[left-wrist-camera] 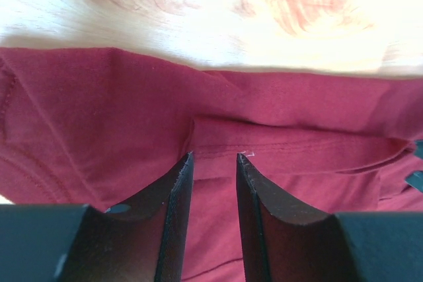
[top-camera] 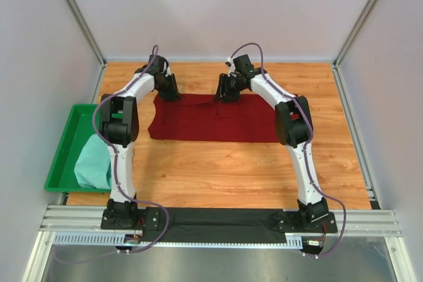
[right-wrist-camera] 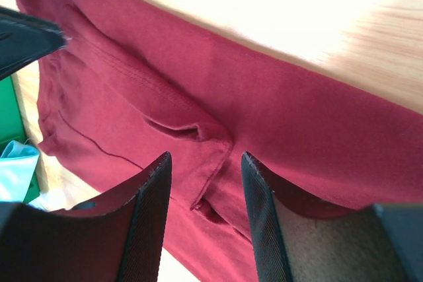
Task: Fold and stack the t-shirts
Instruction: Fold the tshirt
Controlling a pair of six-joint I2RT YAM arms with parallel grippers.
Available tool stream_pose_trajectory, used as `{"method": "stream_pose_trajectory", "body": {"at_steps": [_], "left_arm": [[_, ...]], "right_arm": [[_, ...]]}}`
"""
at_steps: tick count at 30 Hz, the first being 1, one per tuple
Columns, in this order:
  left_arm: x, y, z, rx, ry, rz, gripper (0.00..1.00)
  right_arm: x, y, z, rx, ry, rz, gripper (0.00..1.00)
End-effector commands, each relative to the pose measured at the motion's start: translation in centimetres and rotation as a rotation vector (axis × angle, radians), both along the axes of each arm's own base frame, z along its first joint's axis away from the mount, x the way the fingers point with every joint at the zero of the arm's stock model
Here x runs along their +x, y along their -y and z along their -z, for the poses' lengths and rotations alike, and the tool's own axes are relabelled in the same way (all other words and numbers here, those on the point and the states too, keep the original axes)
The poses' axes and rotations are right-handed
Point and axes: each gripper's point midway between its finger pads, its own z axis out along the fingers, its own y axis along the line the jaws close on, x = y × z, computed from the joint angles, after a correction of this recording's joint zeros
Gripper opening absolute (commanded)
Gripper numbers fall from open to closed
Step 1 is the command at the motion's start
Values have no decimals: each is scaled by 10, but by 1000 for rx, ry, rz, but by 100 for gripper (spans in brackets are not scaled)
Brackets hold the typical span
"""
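The maroon t-shirt lies across the middle of the wooden table as a wide flat band. My left gripper hangs over its far left edge and my right gripper over the far edge near the middle. In the left wrist view the left gripper is open, its tips just above a stitched hem of the maroon cloth. The right gripper is open as well, straddling a folded hem corner of the shirt. The mint t-shirt lies crumpled in the tray.
A bright green plastic tray stands at the table's left edge and holds the mint shirt. Grey walls close in the table on the left, far and right sides. Bare wood stretches between the maroon shirt and the arm bases.
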Motion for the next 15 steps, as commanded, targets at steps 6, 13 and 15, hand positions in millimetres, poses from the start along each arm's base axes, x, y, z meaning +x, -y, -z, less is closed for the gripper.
{"method": "stream_pose_trajectory", "body": {"at_steps": [6, 13, 15], "left_arm": [[8, 2, -7, -8, 21, 19, 38], [4, -5, -11, 27, 22, -7, 40], [3, -6, -9, 30, 20, -11, 41]], "right_arm": [[15, -14, -15, 78, 54, -33, 46], [15, -16, -15, 87, 51, -34, 46], [15, -16, -15, 92, 46, -30, 46]]}}
